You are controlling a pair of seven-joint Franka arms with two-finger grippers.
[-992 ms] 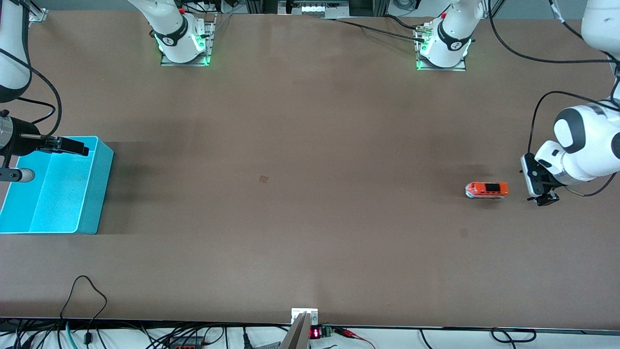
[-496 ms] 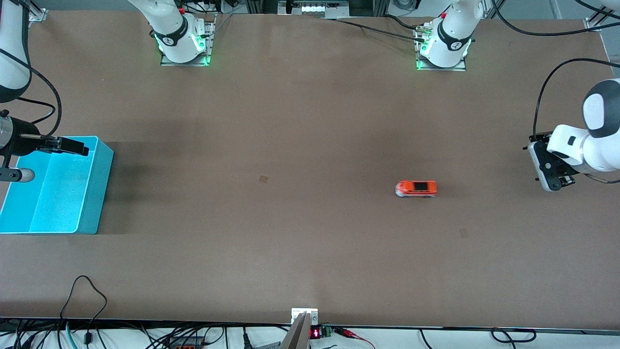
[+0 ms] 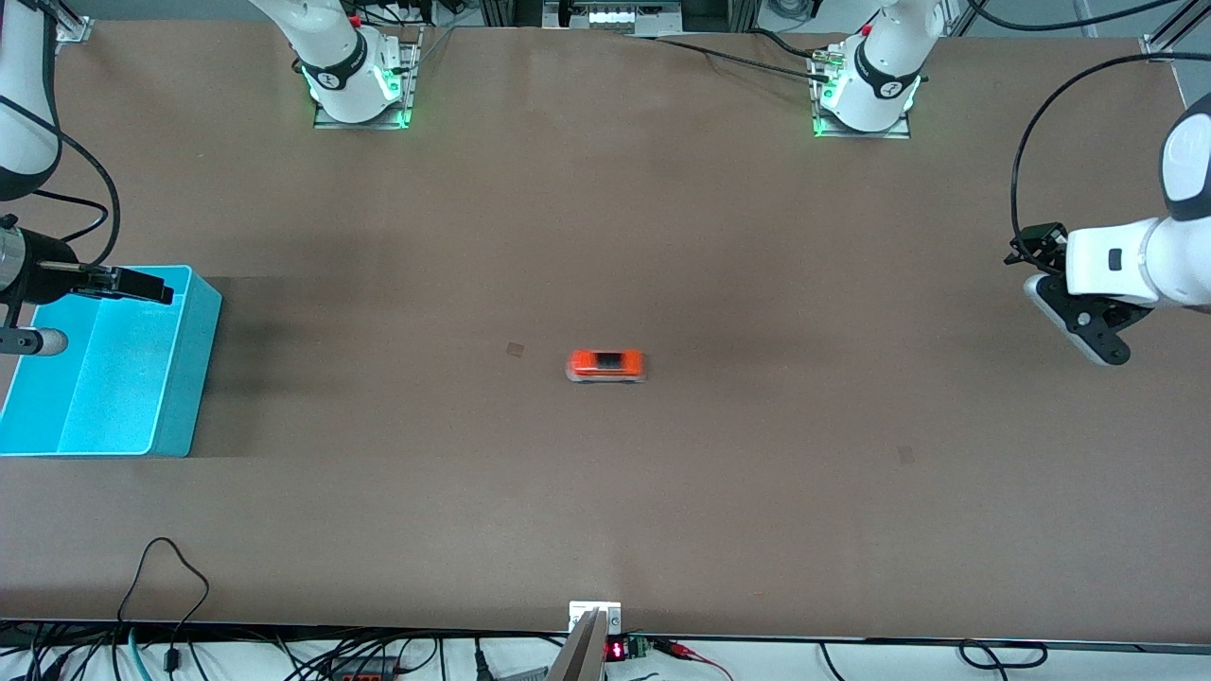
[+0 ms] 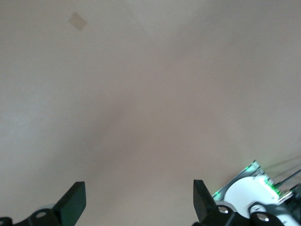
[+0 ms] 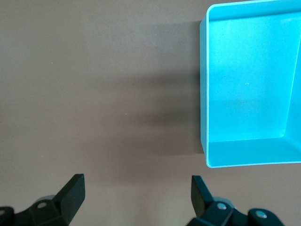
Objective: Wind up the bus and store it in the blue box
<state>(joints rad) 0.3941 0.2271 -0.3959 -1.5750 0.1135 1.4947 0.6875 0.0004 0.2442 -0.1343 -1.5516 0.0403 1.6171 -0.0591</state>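
Bus (image 3: 605,365), released, is rolling mid-table toward your blue box (image 3: 180,378); left gripper (image 4: 136,202) is retreating open-jawed, right gripper (image 5: 136,200) waiting open over it.

Robotics lab, bolted arm bases (image 3: 359,85), cables (image 3: 170,605), bare table (image 3: 662,236)

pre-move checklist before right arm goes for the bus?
1. Bus free on the table, nothing holding it: ok.
2. Bus at rest: not ok, it looks smeared, likely rolling toward the blue box.
3. Right gripper open and empty, over the box's edge farther from the front camera: ok.
4. Left gripper open and empty, up over the left arm's end of the table, away from the bus: ok.
5. Box interior free: ok.
6. Bus within right arm's reach: cannot tell.
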